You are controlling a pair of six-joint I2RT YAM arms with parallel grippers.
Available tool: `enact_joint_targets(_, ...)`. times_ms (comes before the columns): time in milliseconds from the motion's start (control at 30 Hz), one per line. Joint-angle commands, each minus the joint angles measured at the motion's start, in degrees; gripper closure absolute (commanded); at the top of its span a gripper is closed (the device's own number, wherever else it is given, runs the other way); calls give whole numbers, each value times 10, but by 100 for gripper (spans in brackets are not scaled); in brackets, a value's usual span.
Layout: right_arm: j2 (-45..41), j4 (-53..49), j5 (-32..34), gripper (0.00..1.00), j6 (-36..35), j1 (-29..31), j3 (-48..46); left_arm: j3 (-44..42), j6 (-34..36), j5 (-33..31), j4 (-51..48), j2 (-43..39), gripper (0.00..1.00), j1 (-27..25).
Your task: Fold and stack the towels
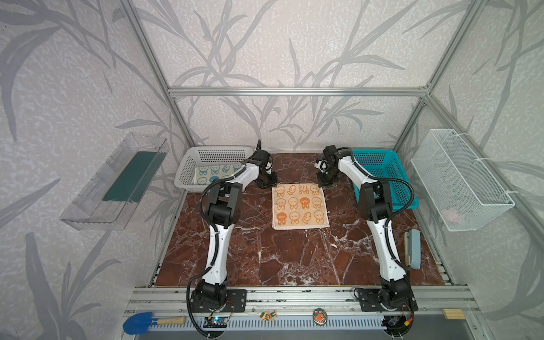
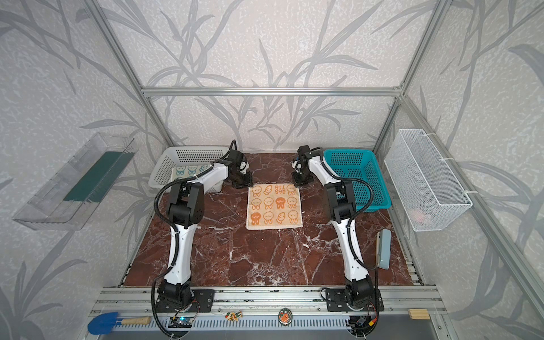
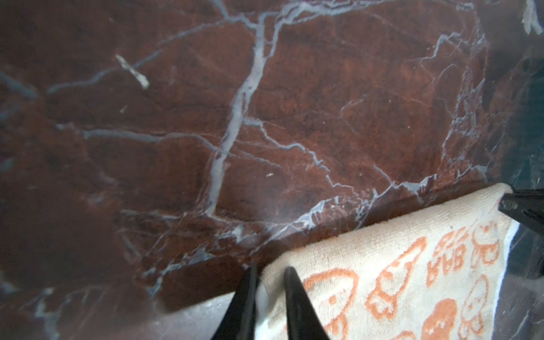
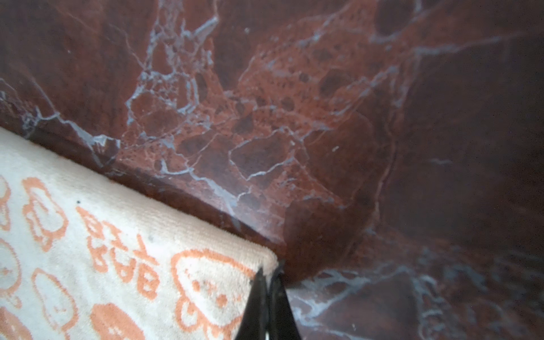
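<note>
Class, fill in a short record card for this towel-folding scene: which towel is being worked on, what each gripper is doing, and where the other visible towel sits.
Towel in work: orange-bunny towel, flat on the table
Left gripper: fingers straddle its far-left corner; grip unclear
Right gripper: shut on its far-right corner
Other towel: blue-bunny towel in the white basket
</note>
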Motion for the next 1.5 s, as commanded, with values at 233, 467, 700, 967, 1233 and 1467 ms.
enact_joint_targets(233,-3,-21,-14,100,2,-2,6,4,28,-13,-24,14,98,7)
enact_joint_targets(467,-34,-6,-45,100,14,-11,-12,-35,11,-1,34,-37,100,13)
enact_joint_targets(700,-94,13,-55,100,35,-18,-67,-123,1,4,122,-114,100,21)
enact_joint_targets(967,-169,50,-61,100,46,-18,-171,-184,-5,17,156,-155,100,23)
enact_joint_targets(1233,-253,82,-79,100,69,-17,-276,-298,-40,-12,203,-239,100,21)
enact_joint_targets(1467,-311,106,-92,100,84,-15,-367,-403,-89,-16,243,-318,100,18)
